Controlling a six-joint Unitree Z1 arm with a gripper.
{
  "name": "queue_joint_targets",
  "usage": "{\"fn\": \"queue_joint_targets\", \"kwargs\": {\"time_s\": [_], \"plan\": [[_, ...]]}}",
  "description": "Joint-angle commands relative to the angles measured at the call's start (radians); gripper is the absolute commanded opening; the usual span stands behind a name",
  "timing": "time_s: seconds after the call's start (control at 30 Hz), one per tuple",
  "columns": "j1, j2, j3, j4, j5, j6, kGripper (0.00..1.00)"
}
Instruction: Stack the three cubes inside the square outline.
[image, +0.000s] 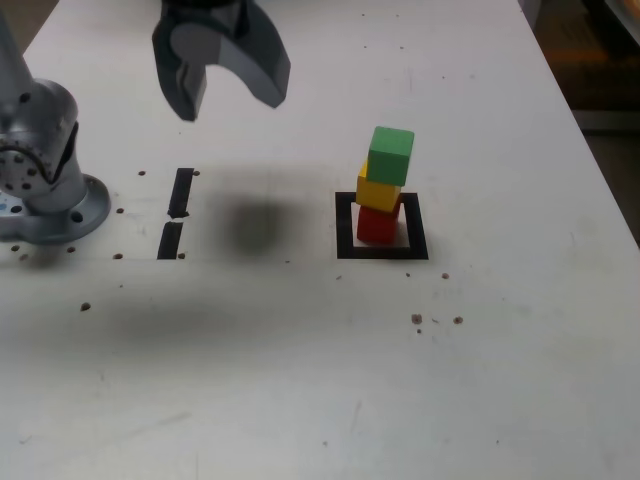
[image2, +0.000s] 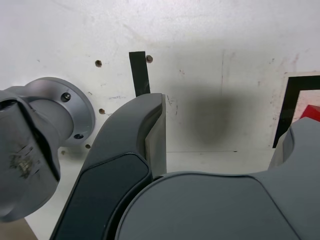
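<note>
Bright, even overhead light on white table (image: 520, 380). Soft dark shadow blotch on table below raised gripper (image: 222, 78). Exterior view slightly soft, gripper blurred. Wrist view: near gripper body out of focus, no glare.

A wide, flat white surface (image: 300, 380) fills nearly the whole exterior view, its top scuffed with faint grey scratches and smudges. Small dark round holes dot it in loose rows, with a cluster of brown specks (image: 435, 320) toward the exterior view's right. Two short straight strips of black tape (image: 176, 215) lie end to end toward the exterior view's left. A soft, blurred grey shadow (image: 255, 225) falls just beside the strips, so the light comes from above. Past the far right edge lies a dim brownish floor (image: 600, 60), out of focus.
</note>
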Motion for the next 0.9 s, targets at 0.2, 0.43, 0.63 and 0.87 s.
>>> {"fn": "queue_joint_targets", "kwargs": {"time_s": [0.2,0.43,0.63,0.87], "plan": [[0.006,-0.008,0.16,-0.171,-0.025,-0.013,0.87],[0.006,0.005,0.233,-0.276,-0.034,-0.014,0.87],[0.006,0.006,0.251,-0.304,-0.03,-0.016,0.87],[0.006,0.009,0.253,-0.309,-0.022,-0.016,0.87]]}}
